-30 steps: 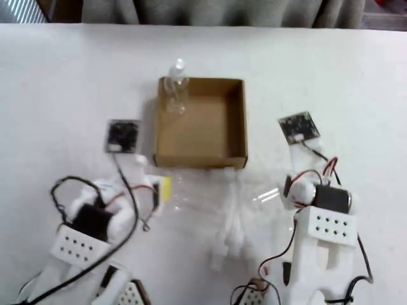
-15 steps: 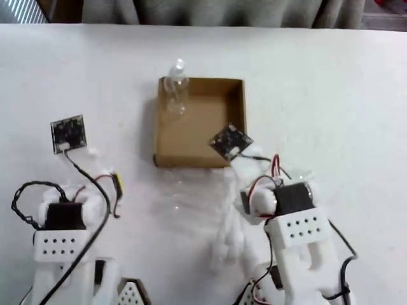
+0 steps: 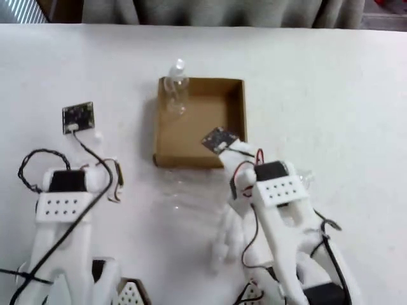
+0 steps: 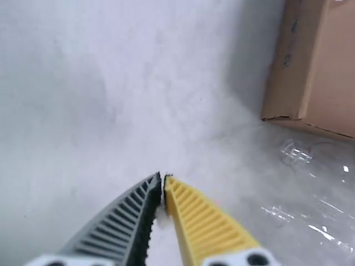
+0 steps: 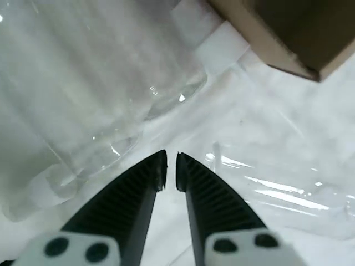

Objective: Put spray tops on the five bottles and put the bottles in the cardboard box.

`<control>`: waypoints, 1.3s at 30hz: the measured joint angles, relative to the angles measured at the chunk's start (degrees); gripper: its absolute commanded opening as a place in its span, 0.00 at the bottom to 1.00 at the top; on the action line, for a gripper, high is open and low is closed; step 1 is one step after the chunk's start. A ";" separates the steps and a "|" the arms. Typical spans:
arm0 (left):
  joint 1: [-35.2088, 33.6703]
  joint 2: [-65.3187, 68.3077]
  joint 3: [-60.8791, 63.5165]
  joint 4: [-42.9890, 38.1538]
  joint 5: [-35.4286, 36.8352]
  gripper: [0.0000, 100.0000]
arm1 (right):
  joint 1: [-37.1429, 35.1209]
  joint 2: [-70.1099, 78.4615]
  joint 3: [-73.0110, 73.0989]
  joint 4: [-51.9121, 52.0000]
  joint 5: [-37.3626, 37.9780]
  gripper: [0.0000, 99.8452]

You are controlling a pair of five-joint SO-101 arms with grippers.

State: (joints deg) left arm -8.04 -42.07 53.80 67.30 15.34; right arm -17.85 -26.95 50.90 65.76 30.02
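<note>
Your right gripper has swung over the loose bottles at 6 o'clock of the box, jaws closed and empty. The left gripper, also closed, has retreated toward 9. The right arm likely takes the next bottle.

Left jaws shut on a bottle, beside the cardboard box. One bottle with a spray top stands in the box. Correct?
Not quite. The left gripper has its jaws shut, but on nothing: the left wrist view shows them closed together over the bare table. The rest holds: it is beside the cardboard box, and one bottle with a spray top stands in the box.
</note>
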 measured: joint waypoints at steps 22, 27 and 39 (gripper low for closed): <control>-8.88 9.14 0.00 -5.19 -0.09 0.02 | -22.42 5.10 -1.58 5.80 -1.58 0.02; -8.97 8.97 0.00 -5.19 -0.09 0.02 | -20.04 5.10 -8.00 12.40 -1.58 0.02; -10.46 8.97 0.00 -5.19 -0.35 0.02 | -14.68 5.10 -10.64 17.58 1.58 0.02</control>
State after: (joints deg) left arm -18.51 -33.10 53.80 62.11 14.99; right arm -32.53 -21.85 40.26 83.34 31.60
